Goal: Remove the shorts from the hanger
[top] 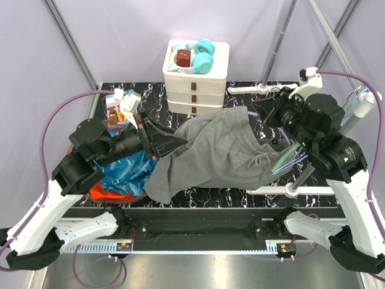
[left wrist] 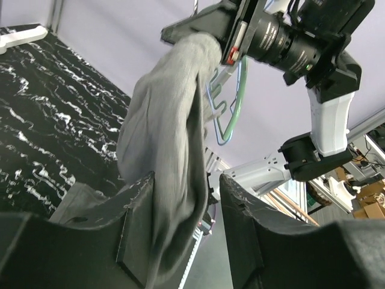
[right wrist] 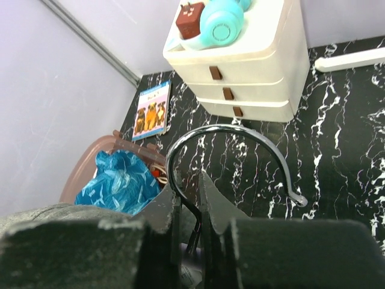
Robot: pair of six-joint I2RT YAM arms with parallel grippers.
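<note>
The left claw (left wrist: 186,186) stands half open. Its fingers (left wrist: 138,229) sit astride a hanging fold of the grey shorts (top: 222,150), with a gap showing on one side, so it has no firm hold. The right claw (right wrist: 187,183) is pinched shut on the chrome hook of the hanger (right wrist: 228,129), above the right half of the table (top: 240,194). From there the shorts drape across the table's middle toward its left edge.

To do this step well, I judge the left claw should close firmly on the cloth and draw it down and away while the right claw holds the hanger high and steady.

Bunched cloth hides whether the waistband is clipped or only looped over the hanger. The blue plastic bag (top: 129,168) and orange pair (top: 108,194) lie at the near left corner, partly covered.
</note>
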